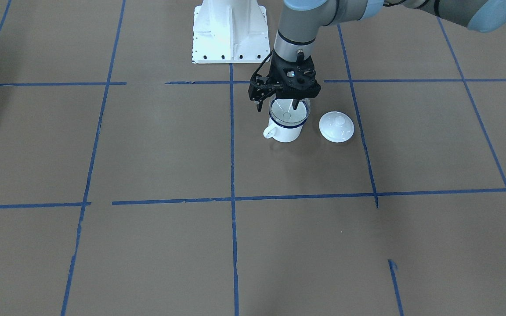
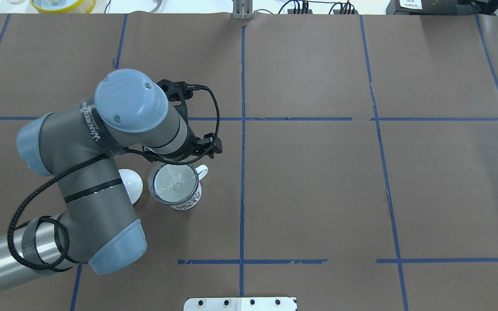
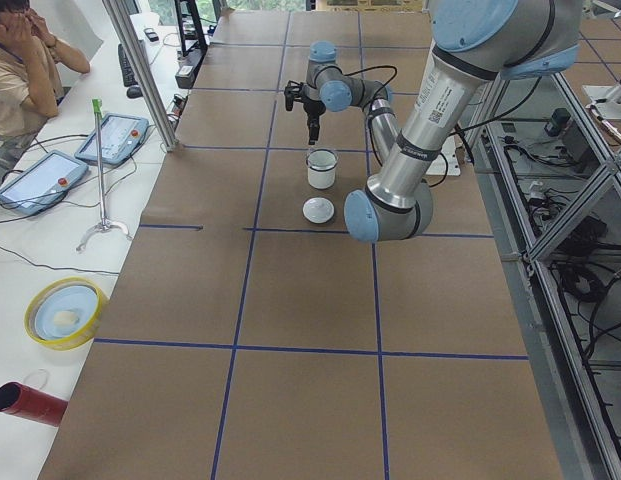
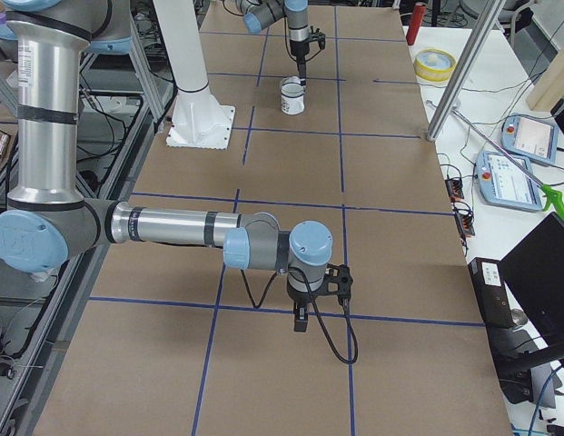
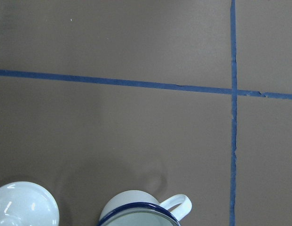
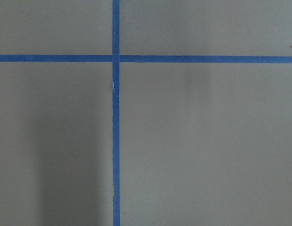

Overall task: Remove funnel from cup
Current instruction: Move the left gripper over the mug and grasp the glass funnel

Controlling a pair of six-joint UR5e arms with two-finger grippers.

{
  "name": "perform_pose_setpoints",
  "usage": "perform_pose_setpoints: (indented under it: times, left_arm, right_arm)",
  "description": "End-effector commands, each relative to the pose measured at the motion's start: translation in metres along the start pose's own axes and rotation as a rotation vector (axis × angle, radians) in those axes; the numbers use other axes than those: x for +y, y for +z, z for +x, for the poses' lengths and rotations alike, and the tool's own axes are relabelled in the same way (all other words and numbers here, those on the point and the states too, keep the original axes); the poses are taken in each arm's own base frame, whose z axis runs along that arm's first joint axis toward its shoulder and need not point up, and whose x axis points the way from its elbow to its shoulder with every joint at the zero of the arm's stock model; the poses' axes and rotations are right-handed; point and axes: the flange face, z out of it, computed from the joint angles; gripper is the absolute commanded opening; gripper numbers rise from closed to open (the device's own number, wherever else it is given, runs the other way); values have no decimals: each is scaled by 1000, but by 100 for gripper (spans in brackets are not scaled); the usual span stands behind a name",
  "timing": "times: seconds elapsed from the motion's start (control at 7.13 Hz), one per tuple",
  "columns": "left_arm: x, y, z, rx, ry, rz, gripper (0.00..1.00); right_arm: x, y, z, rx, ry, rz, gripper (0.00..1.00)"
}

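White enamel cup holds the clear funnel, domed lid just beside; left gripper hangs at the rim, jaws wide apart, gripping nothing. The right gripper is open too, holding nothing.

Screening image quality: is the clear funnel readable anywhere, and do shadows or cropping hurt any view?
Overhead exterior: clear cone-shaped funnel sharp, faint glints, inside white enamel mug. Left wrist: mug cropped at the bottom edge. Right wrist: only soft shadows on brown paper. Side views: funnel too small.

Brown paper gridded with blue tape (torn in places) covers the bench; a white table stands beyond it.
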Motion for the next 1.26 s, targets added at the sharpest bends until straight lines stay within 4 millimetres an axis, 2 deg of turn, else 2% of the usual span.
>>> perform_pose_setpoints:
  times: [0.0,0.28,0.42,0.56,0.7,0.84,1.12]
  left_arm:
    - [11,26,7,-39,5,-17,81]
    - [23,36,9,-48,16,-36,73]
    - [23,34,10,-46,17,-37,55]
    - [23,35,10,-48,16,-37,17]
    - [22,36,6,-52,14,-37,0]
    - [23,37,6,-54,16,-39,0]
    - [24,25,7,-70,20,-41,0]
  right_arm:
    - [0,0,0,0,0,0,100]
    - [0,0,0,0,0,0,100]
    - [0,0,0,0,0,0,100]
    - [0,0,0,0,0,0,100]
    - [0,0,0,0,0,0,100]
    - [-1,0,0,0,-1,1,100]
    - [0,0,0,0,0,0,100]
